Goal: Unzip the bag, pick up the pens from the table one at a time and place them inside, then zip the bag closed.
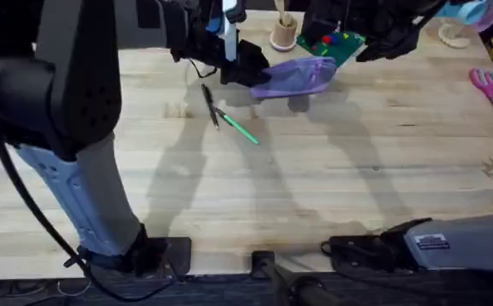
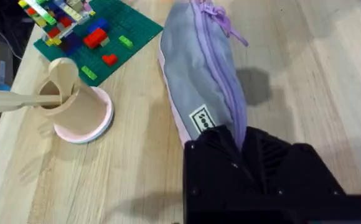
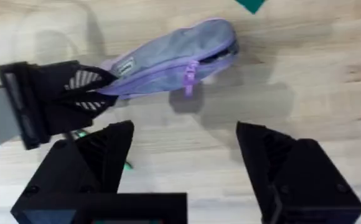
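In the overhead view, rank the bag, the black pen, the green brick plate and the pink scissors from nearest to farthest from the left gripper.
1. Bag, clamped in the left gripper.
2. Black pen, just below it.
3. Green brick plate, beyond the bag.
4. Pink scissors, far right edge.

The bag [image 3: 168,53] is lavender-grey with a purple zipper [image 2: 221,68]. One pen [image 1: 209,105] is black, the other [image 1: 240,127] bright green. The surface [image 1: 357,170] is pale planked wood.
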### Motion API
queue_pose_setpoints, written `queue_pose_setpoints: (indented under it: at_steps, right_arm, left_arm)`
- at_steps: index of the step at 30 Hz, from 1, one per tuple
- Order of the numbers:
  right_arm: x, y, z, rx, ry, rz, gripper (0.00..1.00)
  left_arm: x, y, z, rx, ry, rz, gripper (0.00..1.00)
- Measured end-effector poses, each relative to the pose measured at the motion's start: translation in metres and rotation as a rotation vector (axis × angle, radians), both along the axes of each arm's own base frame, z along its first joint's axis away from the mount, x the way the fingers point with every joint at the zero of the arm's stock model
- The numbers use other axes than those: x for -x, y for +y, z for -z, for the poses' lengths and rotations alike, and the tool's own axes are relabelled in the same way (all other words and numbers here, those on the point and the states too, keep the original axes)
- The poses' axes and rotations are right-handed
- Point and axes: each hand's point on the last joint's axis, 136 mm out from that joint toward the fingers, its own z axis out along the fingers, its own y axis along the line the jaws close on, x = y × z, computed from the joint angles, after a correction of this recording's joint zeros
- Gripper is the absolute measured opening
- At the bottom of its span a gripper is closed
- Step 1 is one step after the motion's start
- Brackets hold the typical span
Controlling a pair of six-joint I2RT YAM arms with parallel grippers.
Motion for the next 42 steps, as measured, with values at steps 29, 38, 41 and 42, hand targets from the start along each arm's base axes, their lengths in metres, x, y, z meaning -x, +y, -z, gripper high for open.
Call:
queue_pose_setpoints:
  at_steps: [29,38,41,42]
  right_arm:
    - [0.018,0.01,0.053,0.072,-0.096,-0.04,0.996]
    - [0.009,0.01,0.055,0.074,-0.142,-0.024,0.996]
    - [0.008,0.01,0.054,0.075,-0.146,-0.022,0.996]
    - [0.008,0.01,0.054,0.075,-0.147,-0.022,0.996]
  left_arm:
    - [0.0,0.0,0.0,0.0,0.0,0.0,0.042]
    - [0.0,0.0,0.0,0.0,0.0,0.0,0.042]
    - [0.0,0.0,0.0,0.0,0.0,0.0,0.042]
    - [0.0,0.0,0.0,0.0,0.0,0.0,0.042]
